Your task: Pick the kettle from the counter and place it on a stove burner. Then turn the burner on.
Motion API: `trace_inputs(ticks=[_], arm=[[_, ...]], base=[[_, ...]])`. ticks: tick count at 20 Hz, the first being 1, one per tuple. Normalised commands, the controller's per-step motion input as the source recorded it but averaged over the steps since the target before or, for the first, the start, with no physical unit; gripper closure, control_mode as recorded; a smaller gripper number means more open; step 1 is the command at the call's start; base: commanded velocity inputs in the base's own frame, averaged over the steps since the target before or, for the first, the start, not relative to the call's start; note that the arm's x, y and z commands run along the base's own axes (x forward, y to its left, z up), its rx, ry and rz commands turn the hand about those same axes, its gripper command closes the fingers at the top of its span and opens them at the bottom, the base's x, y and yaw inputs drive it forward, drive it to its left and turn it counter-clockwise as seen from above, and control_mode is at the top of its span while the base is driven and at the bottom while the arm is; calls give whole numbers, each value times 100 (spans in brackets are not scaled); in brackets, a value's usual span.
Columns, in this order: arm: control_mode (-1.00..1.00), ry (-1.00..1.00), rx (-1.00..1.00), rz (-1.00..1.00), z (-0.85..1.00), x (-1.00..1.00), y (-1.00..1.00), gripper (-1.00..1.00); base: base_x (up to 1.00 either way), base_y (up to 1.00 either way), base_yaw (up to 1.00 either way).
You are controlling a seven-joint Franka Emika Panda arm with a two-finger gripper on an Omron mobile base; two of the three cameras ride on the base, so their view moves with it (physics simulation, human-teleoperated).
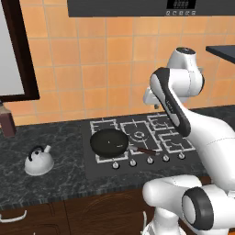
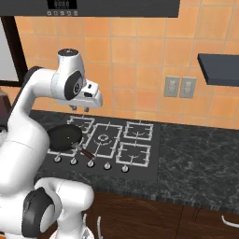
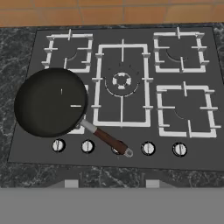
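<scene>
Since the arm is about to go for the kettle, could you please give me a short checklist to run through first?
1. Kettle upright on the counter, nothing around it: ok.
2. Gripper empty, above the cooktop: ok.
3. Jaws wide enough for the handle: cannot tell.
4. Gripper near the kettle: not ok, kettle sits far left.
5. A free burner: ok; the frying pan covers the front-left one.

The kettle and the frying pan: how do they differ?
The kettle is a silvery-white dome with an arched black handle; the frying pan is flat, round and black with a long brown handle. The kettle sits on the counter, the frying pan on the cooktop. Neither is held.
</scene>
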Motion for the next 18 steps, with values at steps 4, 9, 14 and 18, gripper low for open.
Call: trace_inputs(ticks=[4,9,14,18], arm=[[-100,0,0,2,-3,-45,6,-100],[-100,-10,-8,21,-8,-78,89,-100],[-100,-18,-7,24,-19,-57,100,-100],[-100,-14,-11,27,-51,-50,100,-100]], base=[[0,0,0],[0,0,0],[0,0,0],[0,0,0]])
